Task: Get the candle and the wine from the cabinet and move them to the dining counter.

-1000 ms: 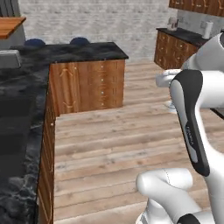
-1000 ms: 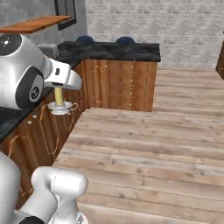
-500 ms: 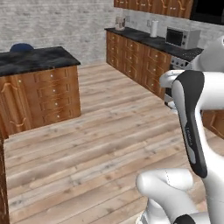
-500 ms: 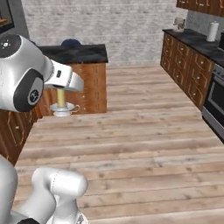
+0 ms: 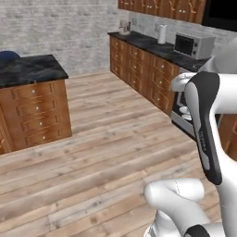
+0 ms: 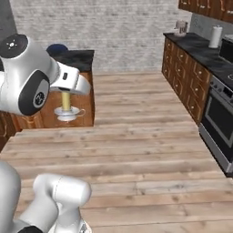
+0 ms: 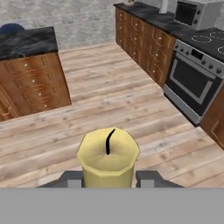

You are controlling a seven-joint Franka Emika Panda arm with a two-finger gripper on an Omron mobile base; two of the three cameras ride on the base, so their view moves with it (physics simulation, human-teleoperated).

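Black-topped dining counter [image 5: 28, 70], wooden floor [image 5: 106, 152]

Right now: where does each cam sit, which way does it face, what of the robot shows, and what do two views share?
Left base view: behind the arm's left, facing the wood floor toward the microwave; arm at lower right.
Right base view: behind the arm's right, facing the brick wall; arm at left, gripper shut on the candle.
Hand view: on the hand, looking along the gripper over the candle; fingertips flank it.
Shared: all three show the dining counter; right base and hand views share the oven.
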